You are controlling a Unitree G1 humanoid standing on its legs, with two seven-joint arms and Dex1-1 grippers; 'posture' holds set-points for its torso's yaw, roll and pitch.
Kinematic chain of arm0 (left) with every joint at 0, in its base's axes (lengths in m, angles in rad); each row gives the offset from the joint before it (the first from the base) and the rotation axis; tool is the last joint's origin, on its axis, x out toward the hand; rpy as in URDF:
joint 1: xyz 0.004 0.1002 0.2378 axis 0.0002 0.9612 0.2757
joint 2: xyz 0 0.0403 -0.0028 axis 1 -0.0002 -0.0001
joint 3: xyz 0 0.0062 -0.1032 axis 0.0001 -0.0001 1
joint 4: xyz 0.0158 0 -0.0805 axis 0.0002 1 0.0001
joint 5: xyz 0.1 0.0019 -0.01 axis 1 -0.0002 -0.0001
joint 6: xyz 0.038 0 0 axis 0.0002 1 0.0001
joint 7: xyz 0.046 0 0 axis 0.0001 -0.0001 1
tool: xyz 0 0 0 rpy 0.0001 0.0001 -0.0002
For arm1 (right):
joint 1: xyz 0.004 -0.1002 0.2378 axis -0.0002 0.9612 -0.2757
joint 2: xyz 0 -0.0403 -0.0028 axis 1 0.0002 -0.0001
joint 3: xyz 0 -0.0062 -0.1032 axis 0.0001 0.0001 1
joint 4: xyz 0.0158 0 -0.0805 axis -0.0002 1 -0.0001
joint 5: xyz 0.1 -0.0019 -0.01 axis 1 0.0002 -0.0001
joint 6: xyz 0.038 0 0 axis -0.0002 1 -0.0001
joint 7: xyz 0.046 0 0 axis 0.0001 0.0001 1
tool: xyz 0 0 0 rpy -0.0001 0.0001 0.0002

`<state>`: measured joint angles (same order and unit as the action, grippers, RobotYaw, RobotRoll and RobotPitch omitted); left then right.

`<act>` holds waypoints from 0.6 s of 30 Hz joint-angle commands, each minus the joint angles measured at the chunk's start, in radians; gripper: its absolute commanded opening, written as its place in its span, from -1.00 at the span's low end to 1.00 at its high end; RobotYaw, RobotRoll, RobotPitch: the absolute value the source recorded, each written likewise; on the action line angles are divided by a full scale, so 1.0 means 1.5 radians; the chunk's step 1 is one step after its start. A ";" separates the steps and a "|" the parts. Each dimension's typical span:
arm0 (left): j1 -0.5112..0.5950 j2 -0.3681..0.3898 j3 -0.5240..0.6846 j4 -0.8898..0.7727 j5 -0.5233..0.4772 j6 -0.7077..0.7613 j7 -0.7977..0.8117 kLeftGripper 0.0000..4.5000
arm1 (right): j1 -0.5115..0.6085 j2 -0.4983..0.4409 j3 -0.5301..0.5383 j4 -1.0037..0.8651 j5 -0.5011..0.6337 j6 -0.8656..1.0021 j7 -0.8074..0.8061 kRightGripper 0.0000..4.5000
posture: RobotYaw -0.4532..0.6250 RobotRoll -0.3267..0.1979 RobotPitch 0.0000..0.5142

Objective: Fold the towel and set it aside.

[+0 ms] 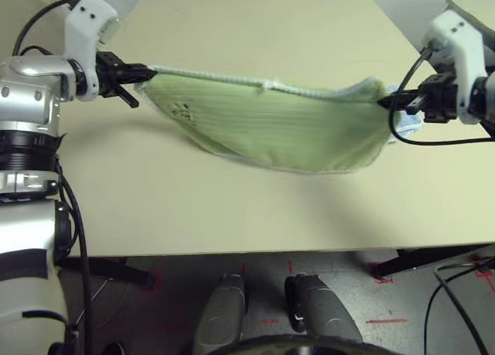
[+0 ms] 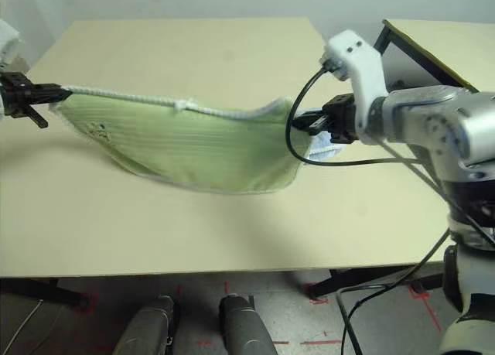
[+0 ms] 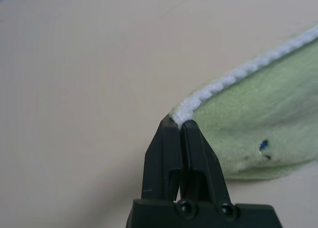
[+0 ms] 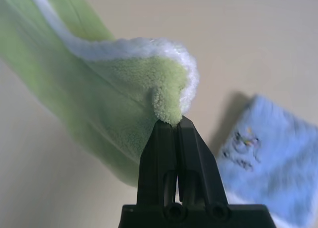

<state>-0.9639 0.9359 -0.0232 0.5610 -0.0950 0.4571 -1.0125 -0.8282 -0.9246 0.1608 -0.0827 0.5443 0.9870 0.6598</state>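
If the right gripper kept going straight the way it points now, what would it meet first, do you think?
The towel pinched in the right gripper lies straight ahead; beyond it probably bare table, though depth is unclear.

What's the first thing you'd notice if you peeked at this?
A light green terry towel with white stitched edging hangs stretched in the air above the beige table, sagging in the middle. The left end effector pinches one end and the right end effector the other. A small light-blue folded towel lies on the table by the right one.
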 commanded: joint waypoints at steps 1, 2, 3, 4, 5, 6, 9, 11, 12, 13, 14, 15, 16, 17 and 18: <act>0.033 0.006 0.012 -0.021 0.000 0.005 0.003 -0.99 | 0.051 0.042 -0.008 -0.061 -0.042 -0.028 -0.045 -1.00 | -0.12 0.25 -0.52; 0.053 0.002 0.015 -0.043 -0.004 0.014 0.005 -0.99 | 0.080 0.065 0.000 -0.089 -0.055 -0.039 -0.064 -1.00 | -0.12 0.25 -0.52; 0.067 0.000 0.017 -0.060 -0.007 0.020 0.007 -0.99 | 0.101 0.082 0.005 -0.109 -0.066 -0.046 -0.077 -1.00 | -0.11 0.25 -0.51; 0.080 -0.003 0.019 -0.078 -0.011 0.029 0.008 -0.99 | 0.119 0.100 0.007 -0.126 -0.076 -0.046 -0.091 -1.00 | -0.11 0.25 -0.51; 0.102 -0.009 0.023 -0.109 -0.021 0.048 0.009 -0.99 | 0.148 0.120 0.018 -0.150 -0.084 -0.041 -0.105 -1.00 | -0.11 0.25 -0.51; 0.123 -0.014 0.026 -0.141 -0.031 0.068 0.009 -0.99 | 0.174 0.133 0.032 -0.172 -0.092 -0.036 -0.112 -1.00 | -0.11 0.25 -0.51; 0.175 -0.026 0.031 -0.219 -0.054 0.113 0.014 -0.99 | 0.214 0.163 0.055 -0.198 -0.118 -0.030 -0.129 -1.00 | -0.10 0.25 -0.50; 0.209 -0.036 0.032 -0.268 -0.067 0.139 0.021 -0.99 | 0.218 0.183 0.073 -0.172 -0.157 -0.053 -0.146 -1.00 | -0.10 0.25 -0.50; 0.221 -0.041 0.032 -0.286 -0.071 0.148 0.025 -0.99 | 0.215 0.194 0.078 -0.157 -0.173 -0.063 -0.156 -1.00 | -0.10 0.25 -0.50; 0.230 -0.046 0.031 -0.299 -0.074 0.155 0.029 -0.99 | 0.210 0.206 0.082 -0.140 -0.190 -0.074 -0.165 -1.00 | -0.10 0.25 -0.50; 0.237 -0.049 0.031 -0.311 -0.077 0.162 0.033 -0.99 | 0.205 0.215 0.084 -0.124 -0.206 -0.084 -0.173 -1.00 | -0.10 0.25 -0.50; 0.242 -0.053 0.029 -0.322 -0.080 0.167 0.038 -0.99 | 0.199 0.220 0.091 -0.104 -0.229 -0.101 -0.179 -1.00 | -0.10 0.25 -0.50; 0.245 -0.057 0.028 -0.332 -0.082 0.172 0.041 -0.99 | 0.195 0.225 0.096 -0.084 -0.248 -0.116 -0.183 -1.00 | -0.09 0.25 -0.50; 0.246 -0.061 0.027 -0.338 -0.083 0.175 0.045 -0.99 | 0.192 0.229 0.099 -0.069 -0.262 -0.125 -0.182 -1.00 | -0.09 0.25 -0.49; 0.247 -0.064 0.028 -0.342 -0.084 0.178 0.048 -0.99 | 0.191 0.230 0.103 -0.058 -0.273 -0.132 -0.179 -1.00 | -0.09 0.25 -0.49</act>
<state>-0.6024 0.8435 0.0209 0.0741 -0.2096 0.7099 -0.9513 -0.5339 -0.5851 0.2975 -0.2022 0.1739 0.8166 0.3919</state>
